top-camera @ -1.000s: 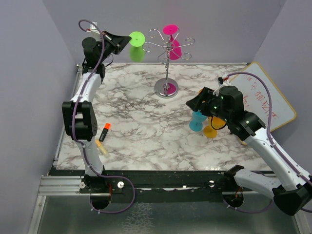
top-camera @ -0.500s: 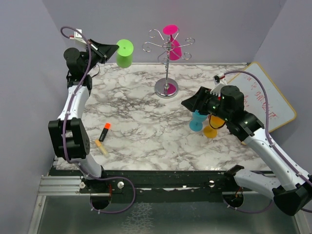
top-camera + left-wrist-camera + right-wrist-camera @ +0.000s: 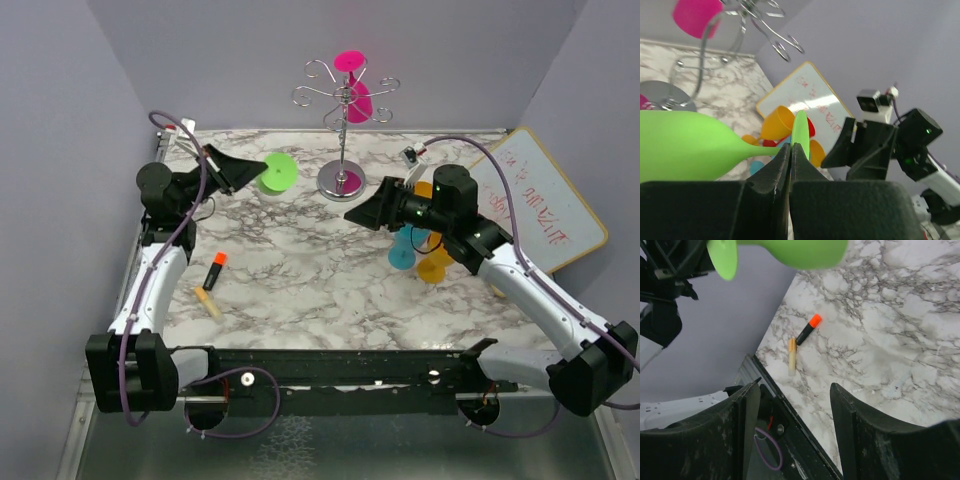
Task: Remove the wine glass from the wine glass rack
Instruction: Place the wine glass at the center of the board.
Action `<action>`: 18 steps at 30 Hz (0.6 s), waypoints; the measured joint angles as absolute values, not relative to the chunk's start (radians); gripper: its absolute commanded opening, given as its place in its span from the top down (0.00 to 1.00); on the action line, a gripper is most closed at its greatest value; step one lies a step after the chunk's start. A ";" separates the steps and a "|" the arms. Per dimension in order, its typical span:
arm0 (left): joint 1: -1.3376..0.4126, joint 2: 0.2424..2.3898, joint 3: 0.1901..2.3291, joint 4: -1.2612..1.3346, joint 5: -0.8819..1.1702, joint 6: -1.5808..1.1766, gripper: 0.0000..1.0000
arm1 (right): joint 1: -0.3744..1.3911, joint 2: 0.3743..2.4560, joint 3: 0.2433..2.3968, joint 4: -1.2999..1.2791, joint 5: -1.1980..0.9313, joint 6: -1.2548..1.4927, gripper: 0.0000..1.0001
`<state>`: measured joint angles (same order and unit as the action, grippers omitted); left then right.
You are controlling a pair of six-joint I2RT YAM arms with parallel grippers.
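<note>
Top cam: L gripper (image 3: 252, 168) clamped on green wine glass (image 3: 279, 172) stem; glass off rack (image 3: 343, 120), left of its base. R gripper (image 3: 357, 214) part-open, empty. L wrist: stem pinched right by foot. R wrist: jaws apart, glass at top edge.

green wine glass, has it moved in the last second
Yes. The green wine glass has come forward from near the back wall, still held up off the table.
</note>
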<state>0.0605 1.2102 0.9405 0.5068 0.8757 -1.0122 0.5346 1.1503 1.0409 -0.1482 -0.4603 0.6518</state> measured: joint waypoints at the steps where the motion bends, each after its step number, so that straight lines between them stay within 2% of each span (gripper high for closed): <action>1: 0.033 1.195 0.918 0.507 0.883 -1.006 1.00 | 0.535 1.164 1.042 -0.138 -0.475 0.658 0.36; 7: -0.163 1.178 0.854 0.500 0.920 -0.985 1.00 | 0.535 1.245 1.069 -0.081 -0.553 0.701 0.37; 14: -0.205 1.177 0.852 0.498 0.935 -0.981 1.00 | 0.535 1.259 1.070 0.031 -0.623 0.763 0.37; 18: -0.212 1.177 0.852 0.499 0.951 -0.974 1.00 | 0.535 1.266 1.070 0.078 -0.648 0.785 0.44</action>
